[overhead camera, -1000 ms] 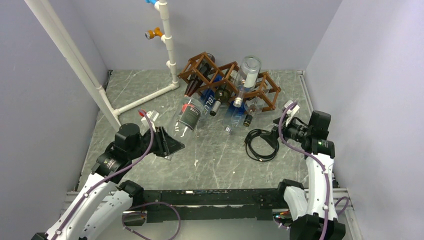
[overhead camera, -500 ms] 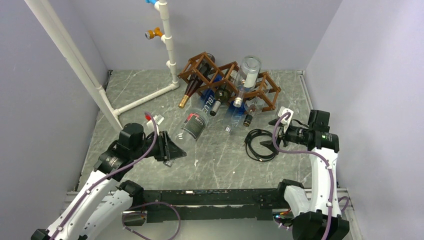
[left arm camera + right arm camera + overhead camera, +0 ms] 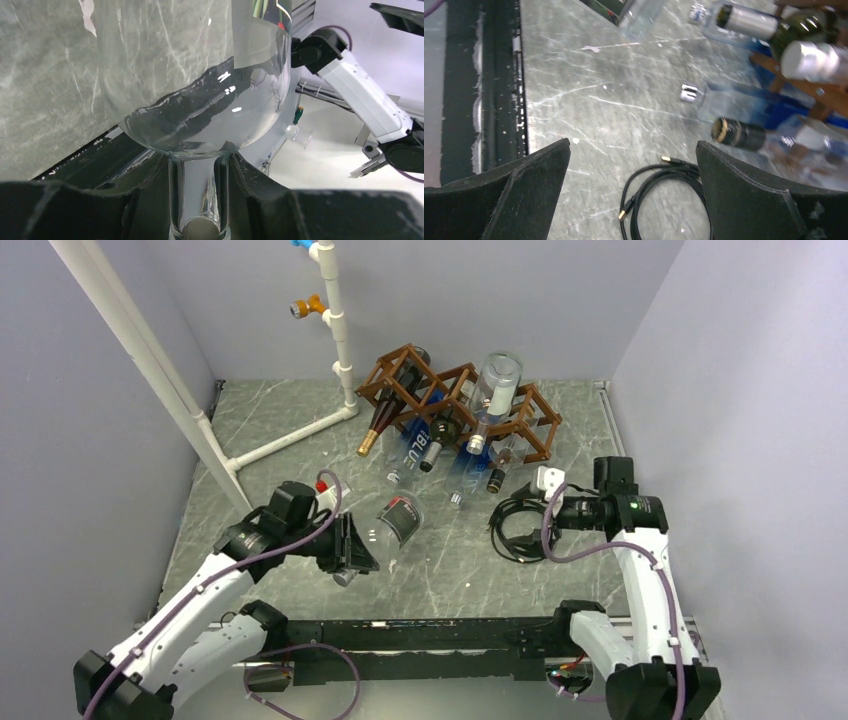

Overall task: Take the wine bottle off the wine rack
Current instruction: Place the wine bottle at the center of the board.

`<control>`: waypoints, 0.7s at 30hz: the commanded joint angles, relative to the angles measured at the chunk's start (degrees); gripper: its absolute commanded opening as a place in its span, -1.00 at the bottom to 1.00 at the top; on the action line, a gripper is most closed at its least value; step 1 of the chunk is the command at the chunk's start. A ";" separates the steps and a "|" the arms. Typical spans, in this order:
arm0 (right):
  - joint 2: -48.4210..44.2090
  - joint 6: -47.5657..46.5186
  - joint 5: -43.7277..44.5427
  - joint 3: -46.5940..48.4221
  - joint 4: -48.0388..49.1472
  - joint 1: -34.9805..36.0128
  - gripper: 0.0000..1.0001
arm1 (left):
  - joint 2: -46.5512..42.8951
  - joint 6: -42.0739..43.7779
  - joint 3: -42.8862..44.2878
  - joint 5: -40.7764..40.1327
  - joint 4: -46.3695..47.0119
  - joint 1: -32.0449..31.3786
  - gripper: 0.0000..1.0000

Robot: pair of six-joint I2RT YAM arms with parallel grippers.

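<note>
The wine bottle point(image 3: 397, 519), clear glass with a dark label, hangs tilted over the near middle of the table, apart from the brown wine rack point(image 3: 455, 400) at the back. My left gripper point(image 3: 350, 552) is shut on its neck. In the left wrist view the neck point(image 3: 199, 190) sits pinched between both black fingers point(image 3: 250, 195), with the round shoulder point(image 3: 200, 100) above them. My right gripper point(image 3: 528, 518) hovers open over a black cable; its wrist view shows wide-apart fingers point(image 3: 529, 185) with nothing between them.
Several other bottles stay in the rack: a blue one point(image 3: 420, 440), a dark one with a gold cap point(image 3: 375, 430), a clear one point(image 3: 495, 385). A coiled black cable point(image 3: 520, 530) lies at the right. A white pipe frame point(image 3: 330, 330) stands at the back left.
My left gripper has pulled the clear bottle away from the rack, toward the near edge and to the right. The right arm has shifted left toward the cable, still open.
</note>
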 commanded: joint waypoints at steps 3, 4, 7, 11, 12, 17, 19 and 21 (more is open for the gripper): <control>1.80 1.40 0.27 2.81 5.14 9.24 0.99 | 2.81 0.24 6.58 5.30 8.84 -3.86 -1.00; 2.56 -0.14 0.44 3.45 4.34 9.90 0.99 | 3.55 -0.07 6.61 5.50 9.09 -4.30 -1.00; 4.94 -0.60 0.84 5.69 3.75 11.87 0.99 | 5.31 0.23 7.24 5.66 8.92 -5.55 -1.00; 6.45 -0.70 0.59 7.23 3.10 14.21 0.99 | 5.92 -0.49 6.82 5.10 9.33 -7.34 -1.00; 6.54 -0.40 0.95 7.17 3.49 14.81 0.99 | 6.08 -1.00 6.50 5.33 9.94 -7.60 -1.00; 7.15 0.02 3.03 7.04 5.22 17.32 0.99 | 7.33 -1.54 7.22 5.03 9.46 -8.78 -1.00; 7.46 0.11 3.32 6.95 5.76 18.62 0.99 | 7.70 -2.41 6.79 5.29 9.83 -9.25 -1.00; 7.45 -0.68 3.29 6.89 5.67 19.60 0.99 | 8.01 -3.72 6.29 5.68 10.41 -9.57 -1.00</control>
